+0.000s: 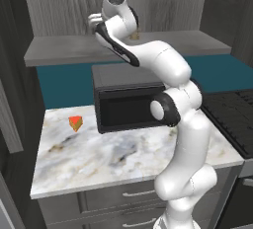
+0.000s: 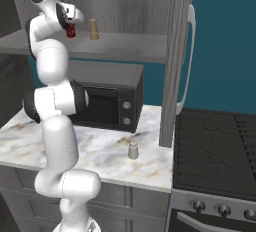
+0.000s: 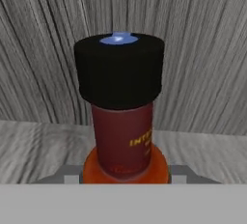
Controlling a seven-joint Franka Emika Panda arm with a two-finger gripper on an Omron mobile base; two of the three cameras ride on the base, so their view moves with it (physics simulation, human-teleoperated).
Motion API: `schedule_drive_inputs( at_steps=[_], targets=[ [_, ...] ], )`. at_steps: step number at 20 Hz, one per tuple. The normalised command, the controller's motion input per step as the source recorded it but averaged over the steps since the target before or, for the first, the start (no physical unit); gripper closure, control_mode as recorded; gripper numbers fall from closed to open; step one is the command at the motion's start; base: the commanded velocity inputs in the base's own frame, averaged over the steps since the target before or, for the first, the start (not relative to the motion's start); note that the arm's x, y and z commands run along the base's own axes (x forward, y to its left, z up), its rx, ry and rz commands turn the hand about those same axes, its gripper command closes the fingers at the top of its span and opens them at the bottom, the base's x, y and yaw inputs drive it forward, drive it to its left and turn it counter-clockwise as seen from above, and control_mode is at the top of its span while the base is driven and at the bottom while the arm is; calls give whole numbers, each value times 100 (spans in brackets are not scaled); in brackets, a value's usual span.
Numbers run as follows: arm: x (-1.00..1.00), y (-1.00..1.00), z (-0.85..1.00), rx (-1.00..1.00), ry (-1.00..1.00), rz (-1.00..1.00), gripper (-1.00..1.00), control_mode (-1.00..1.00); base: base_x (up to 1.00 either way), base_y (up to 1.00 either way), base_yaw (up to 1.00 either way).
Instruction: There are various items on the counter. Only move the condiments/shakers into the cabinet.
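Condiments are split between two levels. Dark red sauce bottle (image 2: 71, 31), black-capped, sits at the end effector (image 2: 71, 26) over the cabinet (image 2: 130, 46) shelf board, at 11 o'clock in the right base view. In the hand view the sauce bottle (image 3: 123, 117) stands upright at centre, its orange base ring low in frame, with the shelf board beneath and the wood-grain back panel behind. Whether the bottle's base touches the board cannot be told, and the fingers are not distinguishable, so whether the end effector is pinching the bottle or spread cannot be told.

Tan pawn-shaped shaker (image 2: 93, 29) stands upright on the same shelf board, just beside the bottle at its 3 o'clock.

Pale grey-white shaker (image 2: 133, 150) stands upright on the marbled tabletop (image 2: 100, 151), near the front corner of the black microwave (image 2: 107, 98).

Orange food wedge (image 1: 75, 123) lies on the tabletop (image 1: 123, 159) at 9 o'clock in the left base view, beside the microwave (image 1: 128, 99). Grey drawers (image 1: 133, 198) run below the slab.
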Motion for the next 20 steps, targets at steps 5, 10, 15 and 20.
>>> schedule_drive_inputs(
  at_steps=[5,10,15,20],
  targets=[
    [-40,-32,1,0,-13,0,-100,-100,0,0,0],
    [-84,-9,9,2,-15,0,-100,-100,0,0,0],
    [-100,-1,0,1,-14,0,-100,-100,0,0,0],
    [-100,-13,1,5,-8,0,-100,-100,0,0,0]
  ],
)
